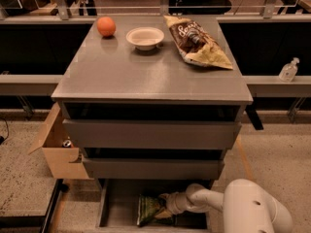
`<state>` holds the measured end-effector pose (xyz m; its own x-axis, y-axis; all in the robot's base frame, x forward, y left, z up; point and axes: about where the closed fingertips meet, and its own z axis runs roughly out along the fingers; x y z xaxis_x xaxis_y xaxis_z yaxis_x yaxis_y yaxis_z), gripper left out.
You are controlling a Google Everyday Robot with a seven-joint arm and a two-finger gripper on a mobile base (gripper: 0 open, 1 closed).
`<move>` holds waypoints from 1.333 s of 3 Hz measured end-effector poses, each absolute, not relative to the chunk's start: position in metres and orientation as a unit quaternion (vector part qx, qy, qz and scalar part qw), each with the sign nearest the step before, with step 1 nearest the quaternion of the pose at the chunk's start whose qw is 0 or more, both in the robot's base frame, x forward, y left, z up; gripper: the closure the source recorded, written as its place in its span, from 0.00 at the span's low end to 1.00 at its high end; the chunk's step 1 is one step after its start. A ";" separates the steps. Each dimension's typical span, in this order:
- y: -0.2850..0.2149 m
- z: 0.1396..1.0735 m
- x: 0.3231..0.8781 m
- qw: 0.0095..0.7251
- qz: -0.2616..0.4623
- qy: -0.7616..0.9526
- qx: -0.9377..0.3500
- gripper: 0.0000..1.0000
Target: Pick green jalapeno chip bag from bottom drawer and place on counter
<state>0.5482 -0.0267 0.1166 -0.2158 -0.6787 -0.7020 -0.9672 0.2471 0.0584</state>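
Observation:
The green jalapeno chip bag (148, 209) lies on the floor of the open bottom drawer (116, 205), near its middle. My gripper (164, 208) reaches into the drawer from the right on a white arm (209, 200) and sits at the bag's right edge, touching or nearly touching it. The counter (146, 72) is the grey top of the cabinet, above the two upper drawers.
On the counter stand an orange (106, 26), a white bowl (145, 37) and a brown and yellow chip bag (197, 41). A cardboard box (58, 149) sits left of the cabinet. A sanitizer bottle (288, 70) stands on the ledge at right.

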 end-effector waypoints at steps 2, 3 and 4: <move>-0.026 0.163 0.537 0.318 0.270 0.706 -0.573 0.87; -0.028 0.203 0.524 0.342 0.279 0.683 -0.582 1.00; -0.035 0.237 0.514 0.364 0.287 0.662 -0.589 1.00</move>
<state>0.5145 -0.0348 0.2375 -0.0412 -0.5711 -0.8198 -0.9887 0.1415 -0.0489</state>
